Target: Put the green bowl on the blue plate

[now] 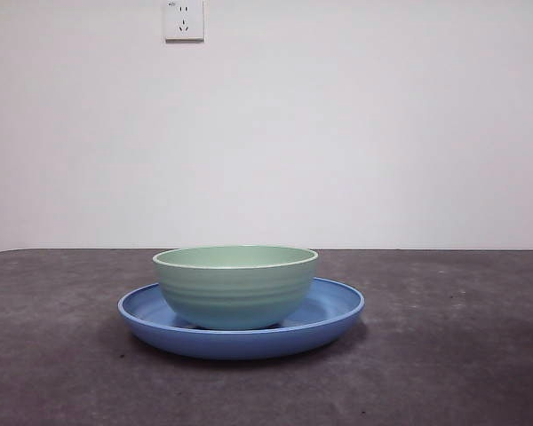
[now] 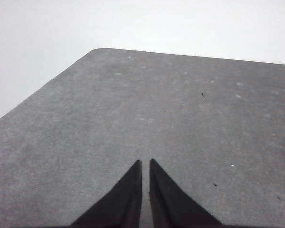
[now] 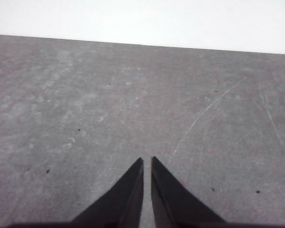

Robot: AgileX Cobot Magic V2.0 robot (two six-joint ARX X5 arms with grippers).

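Green bowl [image 1: 235,288] (upright) on blue plate [image 1: 338,311].

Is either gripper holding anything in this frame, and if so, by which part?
Nothing is held. The left gripper and right gripper are shut over bare table; the pale mint-green ceramic bowl sits free on the glossy blue round plate.

You are looking at a bare test bench in a plain room, more lab than home: a dark grey mat [image 1: 444,355] covers the table, a blank white wall [image 1: 382,133] stands behind, and a wall socket [image 1: 184,19] sits at eleven o'clock.
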